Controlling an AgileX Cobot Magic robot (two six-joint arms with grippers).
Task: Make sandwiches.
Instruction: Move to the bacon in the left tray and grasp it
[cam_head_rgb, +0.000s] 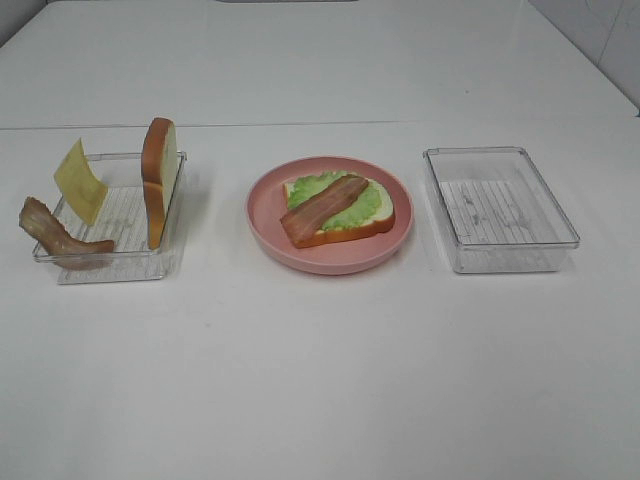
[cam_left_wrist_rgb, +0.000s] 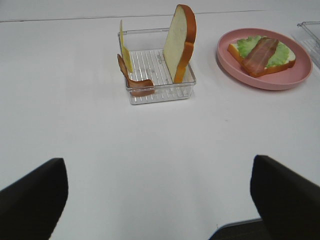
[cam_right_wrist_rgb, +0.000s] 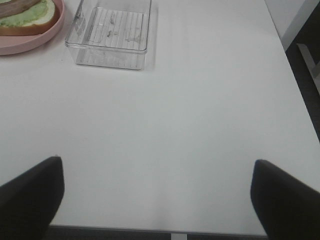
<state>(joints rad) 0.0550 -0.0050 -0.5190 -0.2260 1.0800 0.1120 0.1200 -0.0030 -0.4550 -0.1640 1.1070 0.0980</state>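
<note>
The left end effector (cam_left_wrist_rgb: 159, 200) and right end effector (cam_right_wrist_rgb: 159, 200) are spread, empty. The upright bread slice (cam_head_rgb: 158, 185) could be toppled while the nearby cheese square (cam_head_rgb: 80, 181) is grasped.

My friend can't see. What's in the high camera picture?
A pink plate in the middle holds a bread slice topped with lettuce and a bacon strip. The left tray holds a standing bread slice, cheese and loose bacon; the right tray is empty.

left pincer (cam_left_wrist_rgb: 157, 167) spread wide, empty, right pincer (cam_right_wrist_rgb: 157, 167) likewise spread, empty
</note>
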